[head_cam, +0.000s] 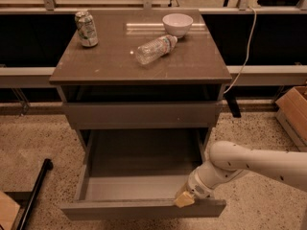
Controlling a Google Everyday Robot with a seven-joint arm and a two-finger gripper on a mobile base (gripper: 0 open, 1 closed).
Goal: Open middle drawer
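The middle drawer point(144, 209) stands pulled far out of the grey-brown cabinet point(139, 61), and its plain grey box interior point(139, 169) is empty. The gripper point(184, 199), on a white arm coming in from the right, sits at the top edge of the drawer's front panel, right of its middle, touching it. The taller top drawer front point(144, 114) above is closed. The lowest drawer is hidden below the open one.
On the cabinet top are a drink can point(86, 28) at the back left, a white bowl point(177, 24) at the back and a plastic bottle point(154, 49) lying on its side. A cardboard box point(293, 113) stands at the right, a black bar point(34, 195) lies on the floor at the left.
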